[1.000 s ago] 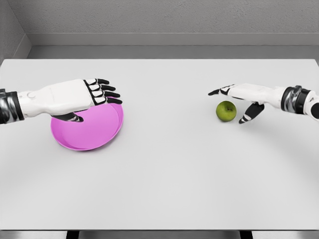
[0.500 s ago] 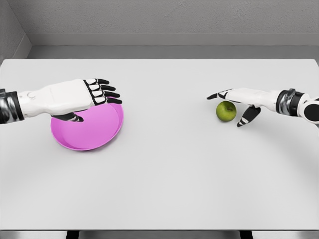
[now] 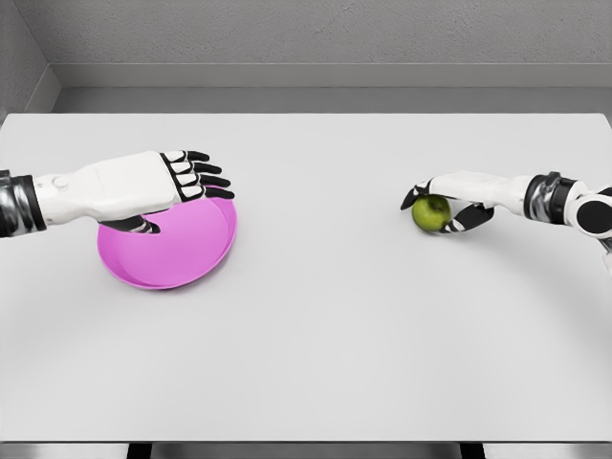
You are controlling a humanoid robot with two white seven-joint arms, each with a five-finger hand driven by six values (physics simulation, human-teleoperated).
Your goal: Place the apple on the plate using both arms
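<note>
- One green apple [image 3: 432, 212] sits on the white surface [image 3: 316, 325], toward its right edge and about midway between the far and near edges, well apart from the plate.
- Around it, the right hand [image 3: 449, 201] has changed most: a second ago its fingers were spread above and beside the fruit, and now they curl down over the top with the thumb coming in underneath on the right, so the hand is grasping the apple, or very nearly so. Contact looks real, though how firm the hold is cannot be judged.
- That suggests the reach is over and the lift is the next step.
- Toward the left edge, the pink plate [image 3: 172, 251] lies as before, slightly tilted.
- Over its far rim the left hand [image 3: 167, 191] has not moved; its fingers extend above the rim and its thumb shows over the plate's inside, not pinching the plate.
</note>
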